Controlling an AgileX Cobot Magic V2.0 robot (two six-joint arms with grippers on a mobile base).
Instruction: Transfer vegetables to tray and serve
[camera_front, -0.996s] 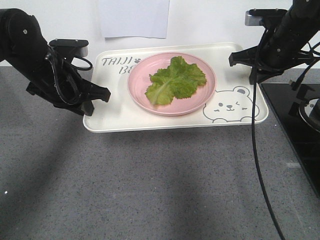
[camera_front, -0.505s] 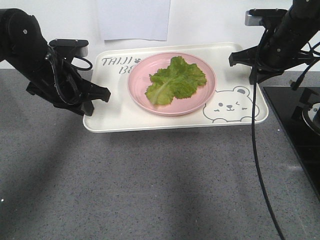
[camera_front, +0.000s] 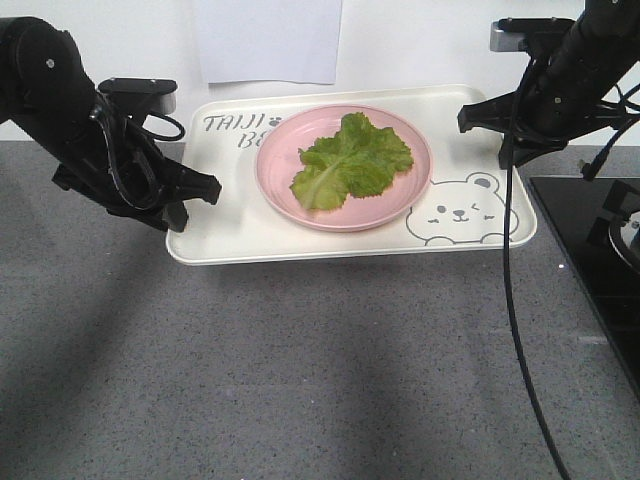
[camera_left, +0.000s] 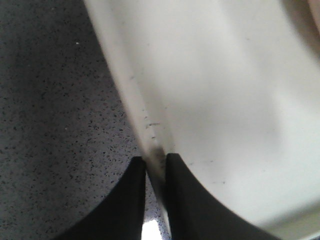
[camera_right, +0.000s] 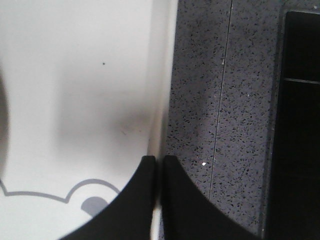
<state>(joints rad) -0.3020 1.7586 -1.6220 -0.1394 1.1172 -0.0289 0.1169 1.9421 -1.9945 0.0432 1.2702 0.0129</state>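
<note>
1. Nothing on the tray has shifted against the earlier front views: lettuce, plate and both arms sit where they did. Only the dark hob at the right edge, the counter's back edge and the paper on the wall have slid a little in the picture, so the base or the camera view has probably moved slightly.
2. Vegetables (camera_front: 352, 160): one crinkly green leaf with a paler rib lies flat in the middle of the pink plate (camera_front: 400, 205). It looks light, limp and easily torn, so it is best left alone and carried on its support.
3. That plate rests on the tray (camera_front: 225, 225), slightly left of the bear face (camera_front: 458, 212) and right of the grey lettering. It probably slides freely on the smooth surface if the tray tilts.
4. The tray is stiff, broad and slick, so the sensible holds are its raised rims at opposite ends, kept level.
5. Left gripper (camera_left: 156, 165): clenched on the tray's left rim, as the wrist view shows the lip pinched between the two fingers.
6. Right gripper (camera_right: 159, 162): likewise clamped on the right rim, near the far corner, the edge sandwiched between its fingers.
7. By my judgement the transfer is done and the serving carry is in hand.
8. Grey speckled counter (camera_front: 300, 380) lies beneath and nearer, with a sheet of paper (camera_front: 268, 38) on the far wall.
</note>
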